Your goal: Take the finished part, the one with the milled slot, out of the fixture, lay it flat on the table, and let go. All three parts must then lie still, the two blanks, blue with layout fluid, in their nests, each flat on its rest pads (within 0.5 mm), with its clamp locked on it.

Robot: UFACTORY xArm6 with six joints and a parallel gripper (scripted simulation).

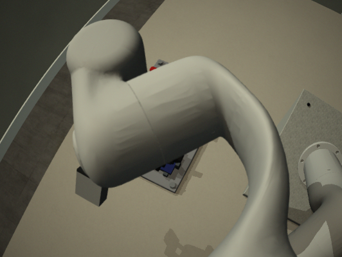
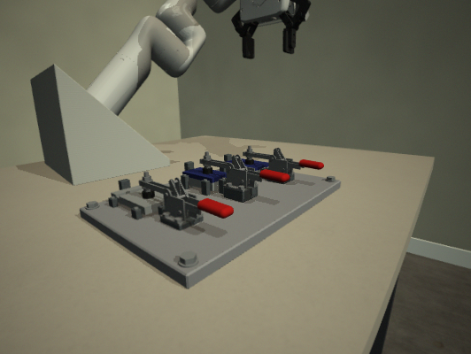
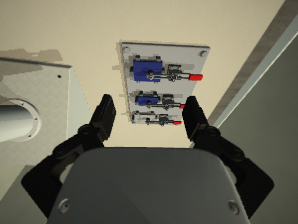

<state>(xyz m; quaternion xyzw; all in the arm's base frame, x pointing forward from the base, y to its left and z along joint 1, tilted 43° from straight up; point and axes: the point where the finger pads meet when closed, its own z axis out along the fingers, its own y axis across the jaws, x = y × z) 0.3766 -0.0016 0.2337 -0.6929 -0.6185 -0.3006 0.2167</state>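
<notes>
In your side view the gripper (image 2: 268, 44) hangs at the top edge of the frame, high above the fixture plate (image 2: 248, 221), its fingers spread wide with nothing between them. That view gives you the clearest look at the three clamps, each with its red handle lying low: the nearest one (image 2: 215, 207) sits over the grey finished part (image 2: 133, 201) at the plate's lower-left end, while the two blue blanks (image 2: 204, 173) sit further back under the other clamps. The wrist view shows what the side view cannot: looking straight down between the fingers, you see the whole plate (image 3: 165, 50) in the upper middle of the frame, the grey part (image 3: 145, 119) at the bottom of the row and nearest the gap between the fingers, and the larger-looking blue blank (image 3: 146, 69) at the top. The overhead view is mostly filled by the arm (image 1: 154, 112); only a corner of the plate (image 1: 180, 180) and a patch of blue (image 1: 168, 167) peek out beneath it.
</notes>
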